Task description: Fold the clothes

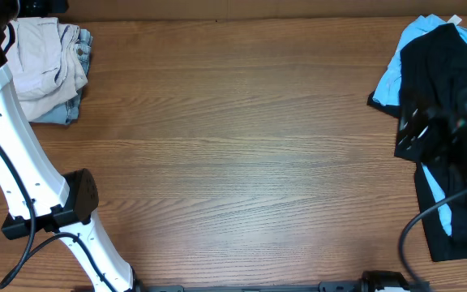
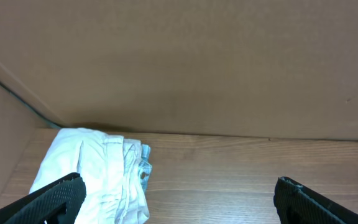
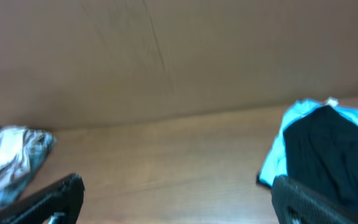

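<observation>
Left-arm white links [image 1: 23,178] stand closest to the overhead lens, rising along the left edge of the desk [image 1: 233,162], whose wooden top fills most of the overhead view. Next in size, a black garment [image 1: 448,105] lies on a sky-blue garment [image 1: 392,73] at the right edge; the dark right arm overlaps them and is hard to separate from the cloth. The clothes to be folded, white shorts [image 1: 43,61], lie in a compact bundle at the far-left corner of the desk, resting on denim shorts [image 1: 59,113] that show beneath them at the near and right sides. Long axis of the bundle appears to run from the front of the desk toward the back wall; the bunching makes this uncertain. Left claw [image 2: 179,193]: fingers spread wide, nothing between them, bundle ahead and to the left, close to the left finger. Right claw [image 3: 178,186]: likewise spread and empty, with the bundle well apart at far left. Judgement: the left arm is clearly nearer, so any grasp on the white shorts falls to it, approaching forward and leftward.
</observation>
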